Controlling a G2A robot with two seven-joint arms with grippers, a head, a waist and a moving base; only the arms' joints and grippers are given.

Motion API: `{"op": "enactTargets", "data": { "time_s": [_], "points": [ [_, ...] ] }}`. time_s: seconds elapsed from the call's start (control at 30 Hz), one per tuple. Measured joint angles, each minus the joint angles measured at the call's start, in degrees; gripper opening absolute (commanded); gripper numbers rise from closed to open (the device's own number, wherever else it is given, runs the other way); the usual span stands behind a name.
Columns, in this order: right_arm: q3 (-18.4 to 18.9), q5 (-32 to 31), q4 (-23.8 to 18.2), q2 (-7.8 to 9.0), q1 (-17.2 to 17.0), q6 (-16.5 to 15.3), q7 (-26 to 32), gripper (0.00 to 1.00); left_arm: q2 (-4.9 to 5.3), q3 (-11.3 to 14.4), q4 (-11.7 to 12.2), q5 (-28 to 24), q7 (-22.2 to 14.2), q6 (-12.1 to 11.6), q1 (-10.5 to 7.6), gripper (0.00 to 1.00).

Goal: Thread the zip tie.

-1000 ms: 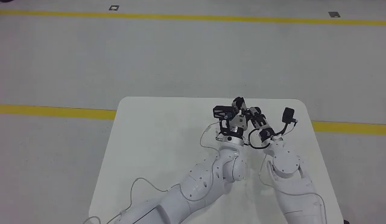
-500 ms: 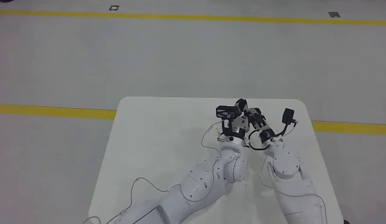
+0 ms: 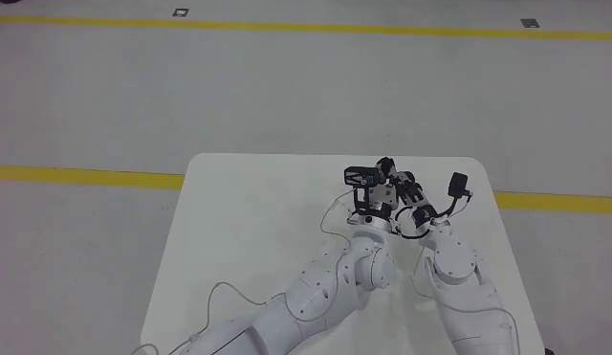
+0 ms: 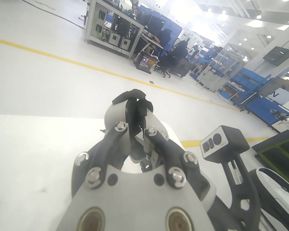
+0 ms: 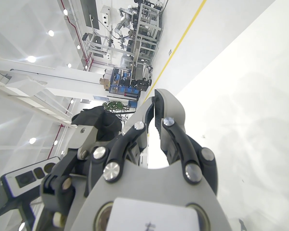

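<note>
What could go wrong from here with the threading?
1. Collision: the left end effector and right end effector, both shut, sit close together above the table; a small misalignment could knock them together.
2. Blind alignment: the zip tie is too thin to make out at either tip, so a missed insertion or slip might go unnoticed.

Matt, smooth table [image 3: 239, 221]; left gripper [image 4: 136, 100] grey plastic w/ blk rubbery pads [image 4: 133, 116], shiny metal rivets [image 4: 94, 175].
</note>
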Motion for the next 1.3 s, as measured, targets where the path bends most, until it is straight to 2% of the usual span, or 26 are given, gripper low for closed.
{"op": "enactTargets", "data": {
  "time_s": [0.17,0.37,0.5,0.73,0.9,1.0,1.3],
  "points": [
    [-0.16,0.13,0.09,0.04,0.12,0.14,-0.16,0.0,0.12,-0.11,-0.27,-0.2,-0.3,-0.3,0.03,0.0],
    [0.1,0.22,0.81,0.21,0.22,-0.33,0.14,0.0,1.19,-1.14,-3.89,0.06,-5.23,-4.4,1.26,0.0],
    [0.02,0.36,1.35,0.25,0.61,-0.25,0.09,0.0,1.58,-1.75,-5.51,1.0,-7.48,-5.18,1.84,0.0],
    [-0.21,0.82,1.2,0.31,0.61,-0.69,0.24,0.0,1.67,-2.47,-6.33,1.97,-8.65,-4.73,2.24,0.0],
    [-0.14,1.68,0.86,0.42,0.34,-1.59,1.16,0.0,1.43,-2.76,-5.9,2.27,-9.26,-3.09,2.19,0.0],
    [-0.04,2.0,0.6,0.49,0.14,-1.98,1.45,0.0,1.16,-2.77,-5.54,2.28,-8.97,-2.14,2.12,0.0],
    [0.22,3.66,1.05,0.56,0.27,-2.21,0.92,0.0,0.94,-2.7,-5.02,0.47,-6.9,-1.36,1.87,0.0]
  ]
}}
